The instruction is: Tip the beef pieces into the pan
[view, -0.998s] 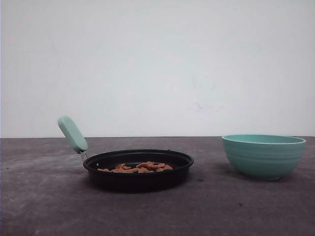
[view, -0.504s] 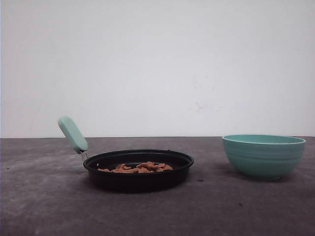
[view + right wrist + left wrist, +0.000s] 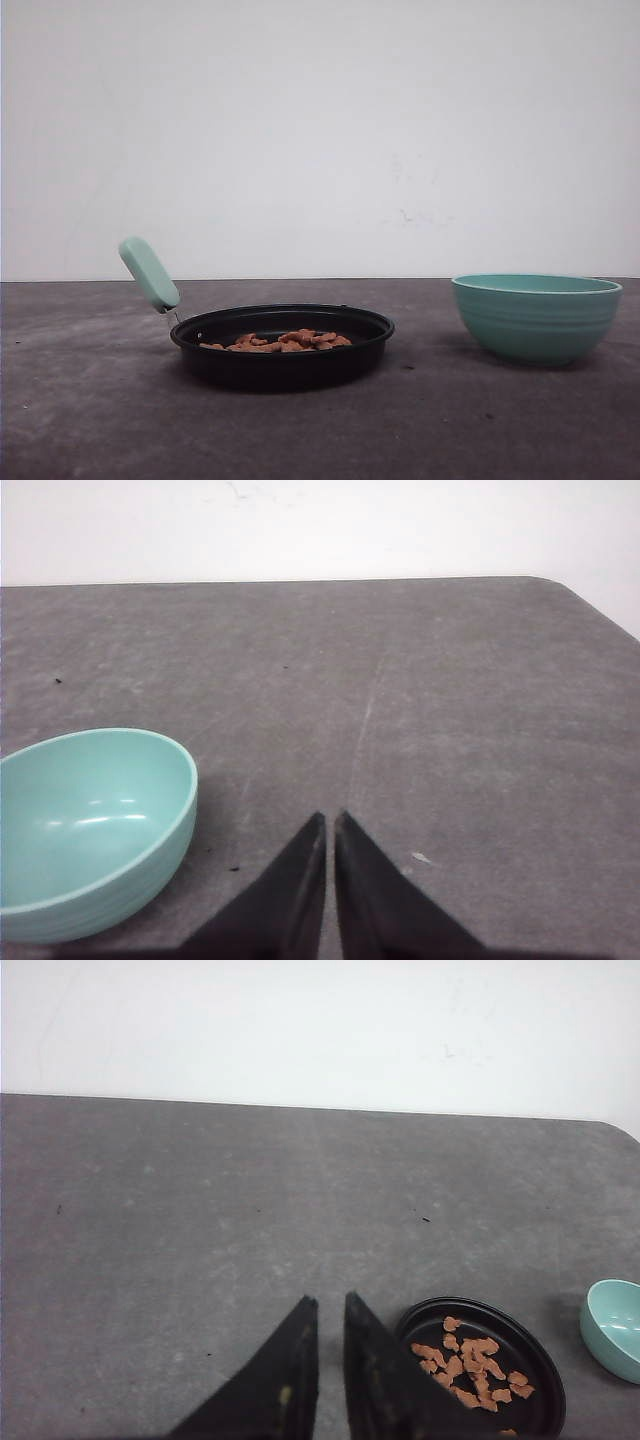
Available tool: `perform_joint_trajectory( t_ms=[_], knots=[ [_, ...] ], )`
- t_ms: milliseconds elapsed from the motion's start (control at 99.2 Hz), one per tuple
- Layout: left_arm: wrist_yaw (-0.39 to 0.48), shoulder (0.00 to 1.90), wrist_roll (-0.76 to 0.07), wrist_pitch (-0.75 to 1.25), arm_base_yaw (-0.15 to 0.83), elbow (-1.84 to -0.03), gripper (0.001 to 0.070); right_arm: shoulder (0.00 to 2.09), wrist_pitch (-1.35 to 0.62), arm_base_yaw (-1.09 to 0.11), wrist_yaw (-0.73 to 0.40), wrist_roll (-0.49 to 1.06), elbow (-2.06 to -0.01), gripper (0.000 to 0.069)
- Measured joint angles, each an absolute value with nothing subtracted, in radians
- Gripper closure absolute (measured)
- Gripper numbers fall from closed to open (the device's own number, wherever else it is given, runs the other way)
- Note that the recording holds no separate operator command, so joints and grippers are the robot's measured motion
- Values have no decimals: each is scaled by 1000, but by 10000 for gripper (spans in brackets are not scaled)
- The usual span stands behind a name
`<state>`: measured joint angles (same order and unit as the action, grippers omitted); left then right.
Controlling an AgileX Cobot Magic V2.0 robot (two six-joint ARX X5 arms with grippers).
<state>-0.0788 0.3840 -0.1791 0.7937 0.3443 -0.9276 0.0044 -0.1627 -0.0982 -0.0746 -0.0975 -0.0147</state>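
The beef pieces [image 3: 280, 342] lie in the pan [image 3: 282, 358]; the teal bowl [image 3: 536, 316] holds nothing.

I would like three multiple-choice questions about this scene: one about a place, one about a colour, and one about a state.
1. Where are the beef pieces?
A. In the bowl
B. In the pan
C. Loose on the table

2. What colour is the bowl?
A. Teal
B. Red
C. White

3. How are the fingers of the right gripper?
A. Wide apart
C. Gripping the bowl
B. Nearly closed, holding nothing

Answers:
1. B: the front view shows the reddish-brown chunks lying inside the black pan.
2. A: the bowl is pale teal in the front view and the right wrist view, and its inside looks empty.
3. B: in the right wrist view the two dark fingers stand almost together with only a thin slit, over bare table, beside the bowl.
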Motion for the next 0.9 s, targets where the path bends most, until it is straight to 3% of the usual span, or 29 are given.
perform_joint_trajectory(
  t_ms=[898],
  knots=[
    [-79,384,-179,794,344,-928,689,4,-164,-99,-41,-94,-15,677]
  ],
)
